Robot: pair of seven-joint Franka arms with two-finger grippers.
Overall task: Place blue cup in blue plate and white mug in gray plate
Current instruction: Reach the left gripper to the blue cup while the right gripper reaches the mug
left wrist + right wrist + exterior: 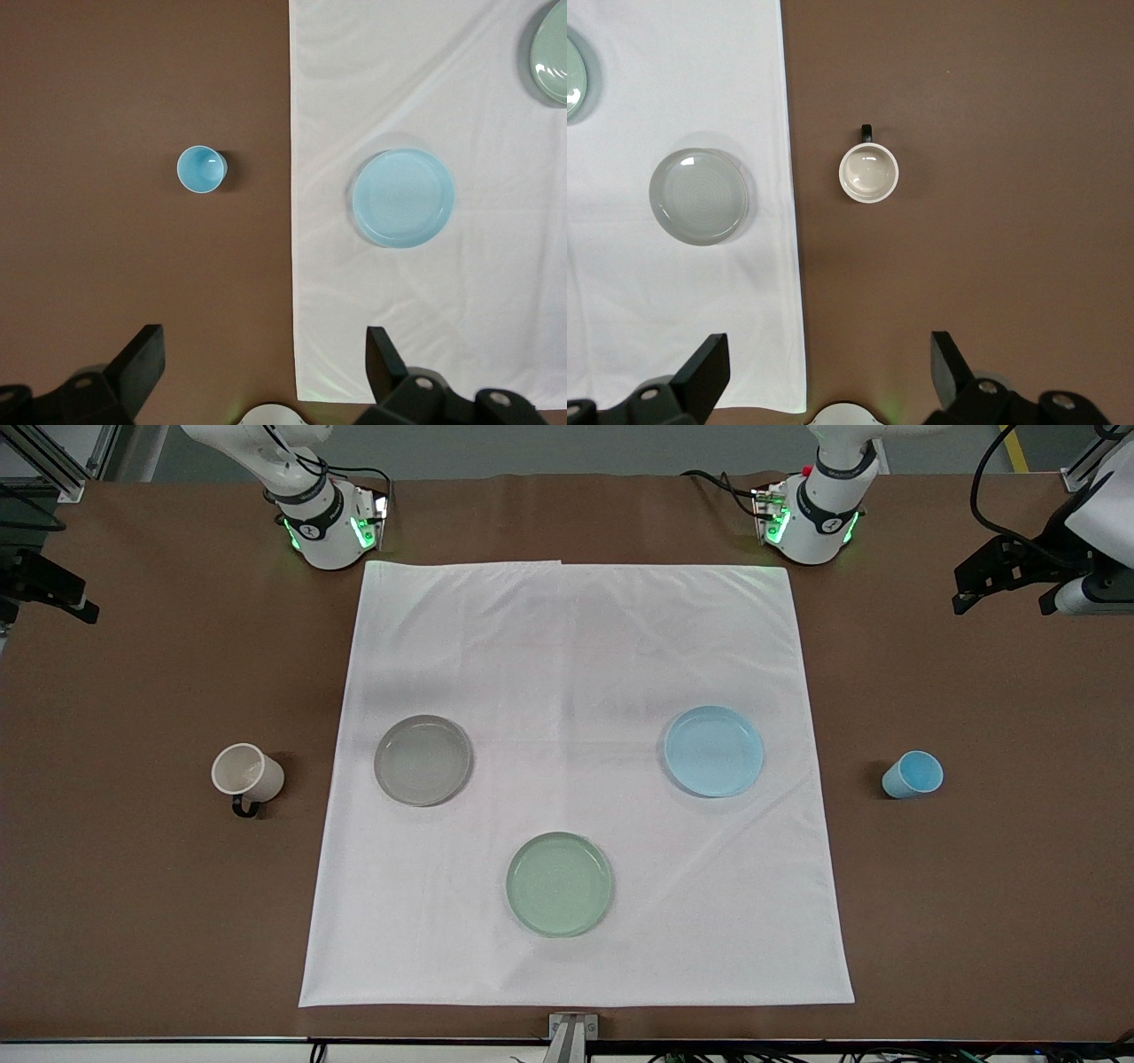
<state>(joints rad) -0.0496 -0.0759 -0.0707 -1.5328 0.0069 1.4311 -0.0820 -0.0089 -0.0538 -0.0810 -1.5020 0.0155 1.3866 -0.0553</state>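
The blue cup (912, 774) stands upright on the brown table at the left arm's end, off the cloth; it also shows in the left wrist view (201, 169). The blue plate (714, 750) (403, 197) lies empty on the cloth beside it. The white mug (246, 775) (868, 173) stands upright at the right arm's end, its black handle toward the front camera. The gray plate (423, 760) (700, 197) lies empty on the cloth beside it. My left gripper (263, 363) and right gripper (828, 363) are open, empty, high above the table.
A pale green plate (559, 883) lies empty on the white cloth (576, 646), nearer the front camera than the other two plates. My black grippers hang above both ends of the table (1005, 571) (44, 584). The arm bases (323, 522) (811, 518) stand at the cloth's corners.
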